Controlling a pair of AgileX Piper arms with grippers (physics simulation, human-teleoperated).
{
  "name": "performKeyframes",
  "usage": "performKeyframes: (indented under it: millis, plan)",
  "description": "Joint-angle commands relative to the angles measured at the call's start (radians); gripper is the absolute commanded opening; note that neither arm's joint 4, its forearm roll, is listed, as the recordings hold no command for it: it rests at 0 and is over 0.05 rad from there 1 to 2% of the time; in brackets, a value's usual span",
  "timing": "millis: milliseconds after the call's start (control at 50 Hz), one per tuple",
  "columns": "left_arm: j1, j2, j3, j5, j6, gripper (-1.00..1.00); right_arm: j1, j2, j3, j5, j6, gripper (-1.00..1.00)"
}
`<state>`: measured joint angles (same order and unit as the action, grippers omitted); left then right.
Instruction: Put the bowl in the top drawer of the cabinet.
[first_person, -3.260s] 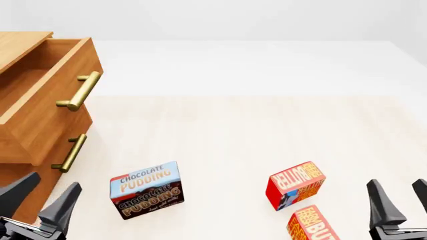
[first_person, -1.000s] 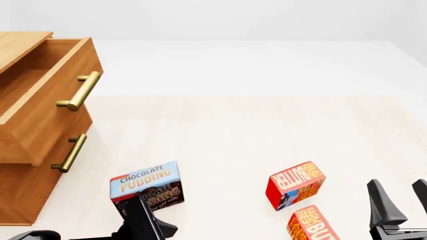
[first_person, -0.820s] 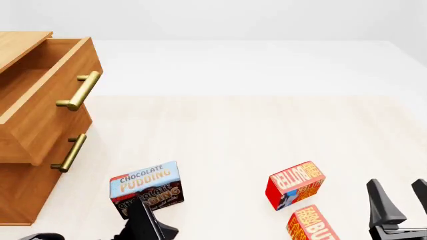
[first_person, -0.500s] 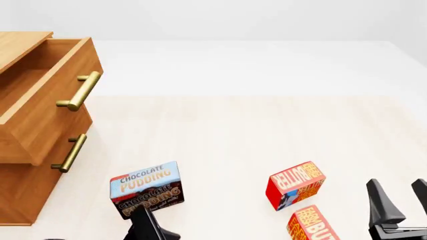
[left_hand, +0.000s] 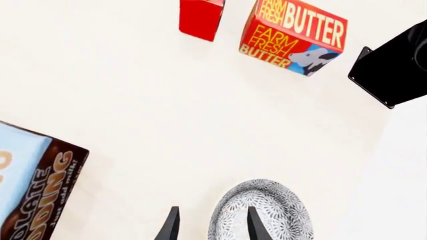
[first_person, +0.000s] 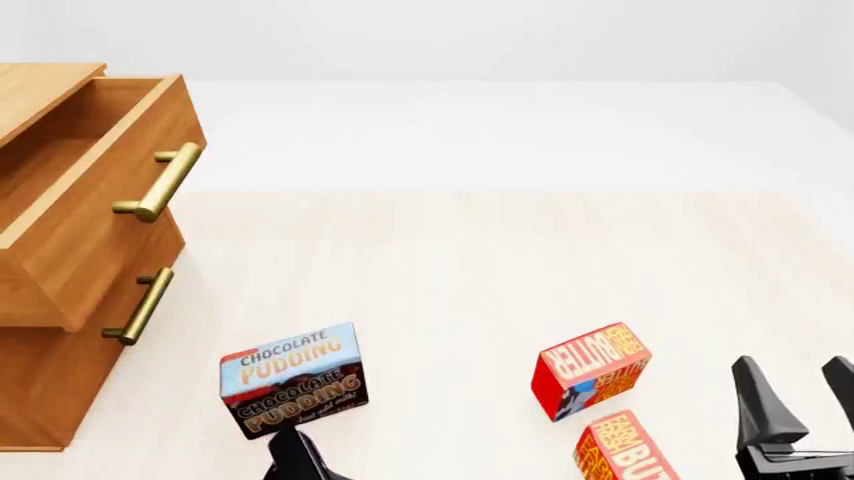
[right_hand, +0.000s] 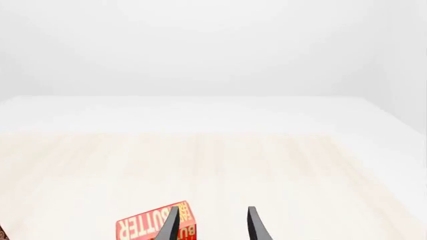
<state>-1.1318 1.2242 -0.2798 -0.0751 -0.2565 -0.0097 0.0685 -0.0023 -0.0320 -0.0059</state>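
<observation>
The bowl (left_hand: 275, 216), white with a fine grey lace pattern, lies on the table in the left wrist view; the front view does not show it. My left gripper (left_hand: 212, 226) is open and straddles the bowl's rim, one finger over the bowl and the other outside it. In the front view only the top of its grey hand and a dark finger (first_person: 296, 458) show at the lower edge. The cabinet (first_person: 54, 390) stands at the left with its top drawer (first_person: 94, 200) pulled out. My right gripper (first_person: 795, 380) is open and holds nothing at the lower right.
A chocolate pudding box (first_person: 291, 378) stands just beyond the left gripper. Two red butter boxes (first_person: 590, 368) (first_person: 621, 450) sit near the right gripper, one also in the right wrist view (right_hand: 148, 227). The black right arm (left_hand: 393, 65) crosses the left wrist view.
The left gripper swung from beside the cabinet to in front of the pudding box, then sank toward the front view's lower edge. The right arm has not moved.
</observation>
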Motion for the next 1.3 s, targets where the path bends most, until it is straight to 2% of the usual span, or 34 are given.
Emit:
performKeyframes:
  millis: [20, 1300]
  plan:
    - [-0.007, 0.038, 0.019, -0.057, -0.019, 1.0, -0.003, 0.011, 0.0, -0.006, -0.002, 1.0]
    - [-0.055, 0.201, 0.059, -0.272, -0.099, 1.0, -0.005, 0.045, 0.001, -0.026, -0.01, 1.0]
